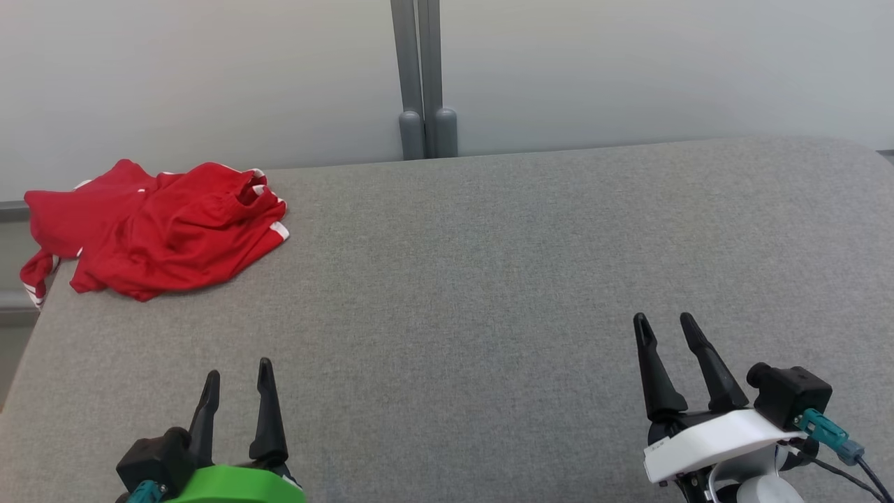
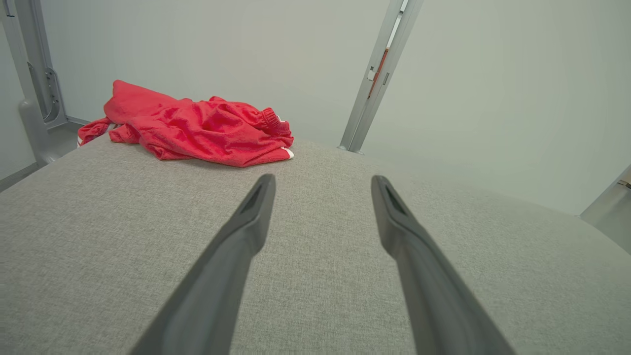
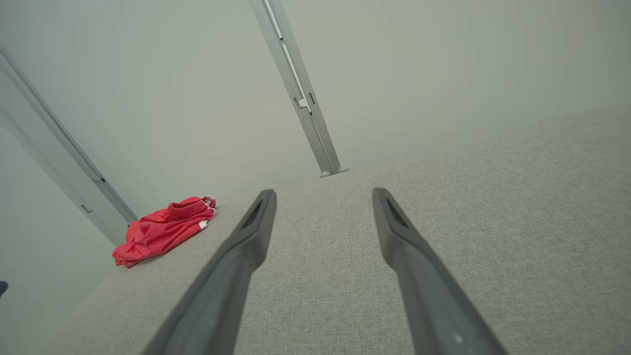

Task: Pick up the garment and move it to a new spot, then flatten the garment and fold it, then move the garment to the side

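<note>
Red garment (image 1: 154,227) crumpled at far left corner of grey surface (image 1: 489,279), one end drooping over left edge. Long axis left-right; gathered-band end points toward surface centre. Left jaws spread, empty. Right jaws spread, empty, well apart from garment.

Red garment (image 1: 154,227) on grey table (image 1: 489,279)

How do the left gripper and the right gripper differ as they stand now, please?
The left gripper has a green housing behind its fingers; the right gripper has a white one. The left gripper is on the same side of the grey table as the red garment; the right gripper is on the opposite side. Both are open, holding nothing, with dark fingers pointing up the head view.
</note>
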